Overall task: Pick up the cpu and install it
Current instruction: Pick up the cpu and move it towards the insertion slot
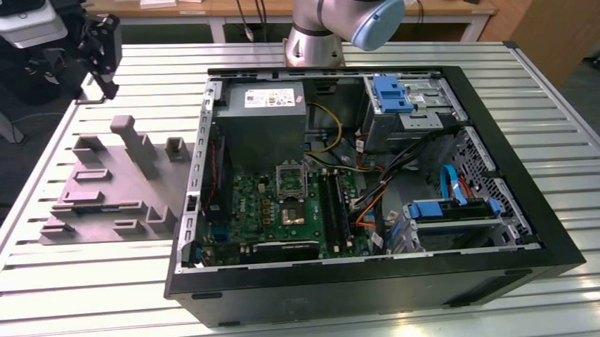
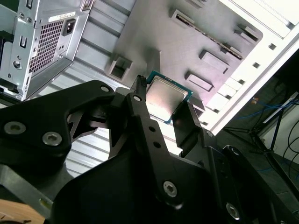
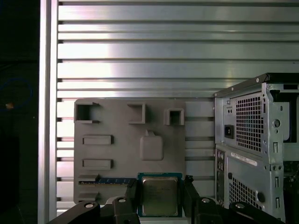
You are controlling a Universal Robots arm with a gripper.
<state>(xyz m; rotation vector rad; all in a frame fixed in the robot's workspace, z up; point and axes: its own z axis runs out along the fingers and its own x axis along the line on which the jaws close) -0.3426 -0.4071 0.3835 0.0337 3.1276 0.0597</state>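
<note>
The bench (image 1: 94, 281) is made of ribbed, silvery metal slats, seen as bright horizontal bands in the first wrist view (image 3: 163, 46), and light is reflected strongly from them. A grey moulded tray (image 1: 103, 196) with raised blocks is laid flat near the bench's edge on the exterior view's left. Just beside it an opened black computer case (image 1: 525, 210) is set on its side, reaching to near the bench's edge on the exterior view's right. Inside the case a green circuit board (image 1: 272, 210) with a metal socket frame (image 1: 291, 179), a grey power supply (image 1: 267, 119) and blue brackets (image 1: 392, 95) are seen.

The arm's base (image 1: 319, 35) is mounted at the bench's far edge. The pincer (image 1: 98, 49) is raised over the far corner on the exterior view's left.

In both wrist views the cpu (image 3: 160, 196) (image 2: 166, 95) is clamped by its opposite edges between the black fingers (image 3: 132, 189), which are closed only to the chip's width. Its silvery top is turned to the cameras and it is held clear above the tray (image 3: 121, 140).

Behind the bench a pale wooden top (image 1: 281, 7) on white legs is seen; beyond the bench's edge the floor is dark, with a blue cable (image 3: 18, 91) lying on it
</note>
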